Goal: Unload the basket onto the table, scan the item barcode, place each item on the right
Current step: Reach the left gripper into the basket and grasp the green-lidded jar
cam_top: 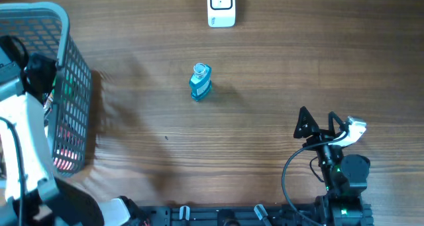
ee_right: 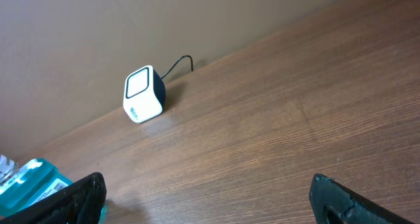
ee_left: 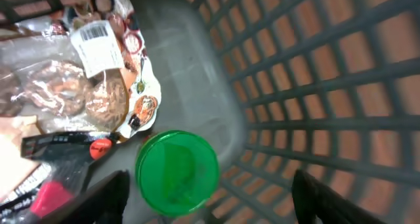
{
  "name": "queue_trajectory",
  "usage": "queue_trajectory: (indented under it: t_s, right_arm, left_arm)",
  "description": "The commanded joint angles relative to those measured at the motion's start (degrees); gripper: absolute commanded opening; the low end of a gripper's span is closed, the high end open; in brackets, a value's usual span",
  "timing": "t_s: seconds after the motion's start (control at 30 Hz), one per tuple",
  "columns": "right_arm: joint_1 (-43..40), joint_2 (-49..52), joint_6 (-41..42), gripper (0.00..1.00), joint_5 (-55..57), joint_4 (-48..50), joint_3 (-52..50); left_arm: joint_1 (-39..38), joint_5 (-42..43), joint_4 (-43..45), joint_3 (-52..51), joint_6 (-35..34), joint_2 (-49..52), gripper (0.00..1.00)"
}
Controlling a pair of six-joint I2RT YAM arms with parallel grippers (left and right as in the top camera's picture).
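I had the left arm (cam_top: 26, 120) down inside the basket (cam_top: 66, 27) at upper left, the left gripper (ee_left: 213, 201) wide open, empty, over a green lid (ee_left: 177, 171). The right gripper (ee_right: 210, 201) sat lower right, fully open, empty. The bottle (cam_top: 200, 81) stood centre-frame.

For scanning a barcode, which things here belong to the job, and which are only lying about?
Job: scanner; basket; green-lidded container, below the open left fingers.
Probably idle: blue bottle; bagged pastries.

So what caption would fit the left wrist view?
Open fingers hover in a grey basket over a green lid and packaged snacks.
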Motion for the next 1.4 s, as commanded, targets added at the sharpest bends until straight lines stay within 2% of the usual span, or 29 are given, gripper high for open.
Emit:
queue_trajectory:
  t_s: [0.0, 0.03, 0.07, 0.3, 0.83, 1.0, 1.13, 1.37]
  right_arm:
    - [0.3, 0.2, 0.3, 1.00, -1.0, 0.3, -0.1]
    - [0.3, 0.2, 0.4, 1.00, -1.0, 0.3, -0.1]
    - [0.3, 0.2, 0.4, 1.00, -1.0, 0.3, -0.1]
    - [0.2, 0.2, 0.3, 1.00, -1.0, 0.3, -0.1]
    - [0.3, 0.2, 0.3, 1.00, -0.9, 0.3, -0.1]
    - [0.3, 0.2, 0.3, 1.00, -0.9, 0.3, -0.1]
    - [0.2, 0.2, 0.3, 1.00, -0.9, 0.3, -0.1]
    - [0.3, 0.5, 0.3, 1.00, -0.9, 0.3, -0.1]
  left_arm:
    - [1.0, 0.6, -1.1, 0.3, -0.2, -1.4, 0.88]
    - [1.0, 0.6, -1.3, 0.3, -0.2, -0.6, 0.97]
    - [1.0, 0.6, -1.4, 0.3, -0.2, 0.1, 1.00]
    - [1.0, 0.7, -0.8, 0.3, -0.3, 9.8, 1.00]
    - [-2.4, 4.3, 4.3, 0.3, -0.5, 17.6, 0.99]
    - [-2.3, 4.3, 4.0, 0.3, -0.7, 17.6, 0.85]
    - [-2.3, 4.3, 3.1, 0.3, -0.7, 17.6, 0.61]
    - [-1.9, 4.1, 2.1, 0.3, -0.7, 17.6, 0.60]
